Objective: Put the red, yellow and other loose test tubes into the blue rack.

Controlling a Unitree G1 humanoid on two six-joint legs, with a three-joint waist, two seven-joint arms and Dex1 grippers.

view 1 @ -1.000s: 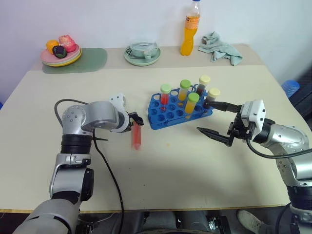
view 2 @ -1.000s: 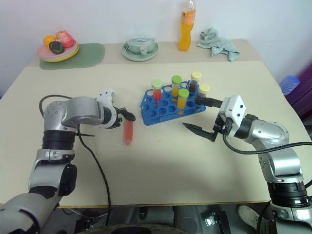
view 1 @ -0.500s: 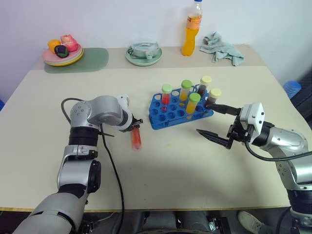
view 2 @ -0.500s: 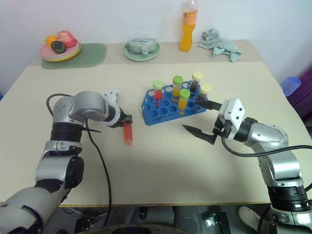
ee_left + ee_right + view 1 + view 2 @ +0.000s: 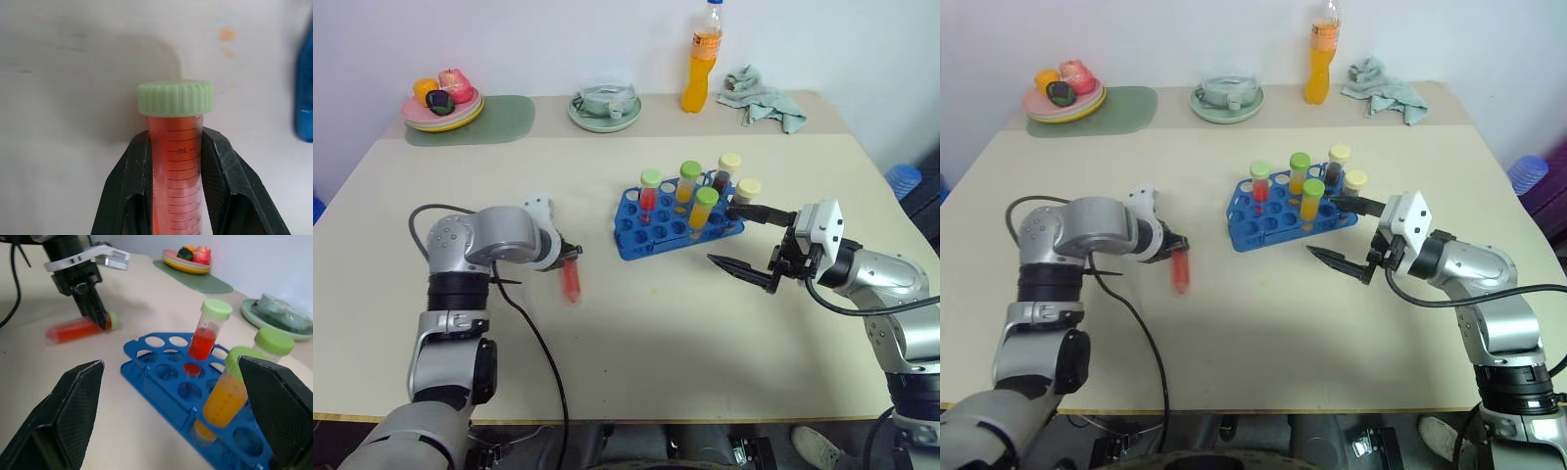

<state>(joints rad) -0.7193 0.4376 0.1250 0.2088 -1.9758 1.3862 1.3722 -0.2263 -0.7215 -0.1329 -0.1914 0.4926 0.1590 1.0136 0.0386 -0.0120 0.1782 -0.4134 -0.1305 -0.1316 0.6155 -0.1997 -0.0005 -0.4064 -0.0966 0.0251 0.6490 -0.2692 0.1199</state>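
Red tube [image 5: 177,186]: pale green ribbed cap; printed mL scale; lying flat.

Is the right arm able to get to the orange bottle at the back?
Probably not from here. The bottle stands at the table's far edge, and the rack with its upright tubes lies between it and the open right pincer.

rack [image 5: 651,233]: showing blue
held tube [image 5: 177,171]: showing red, pale green cap
bottle [image 5: 697,59]: showing orange
cloth [image 5: 759,84]: showing grey-green
gripper fingers [image 5: 122,181]: showing black
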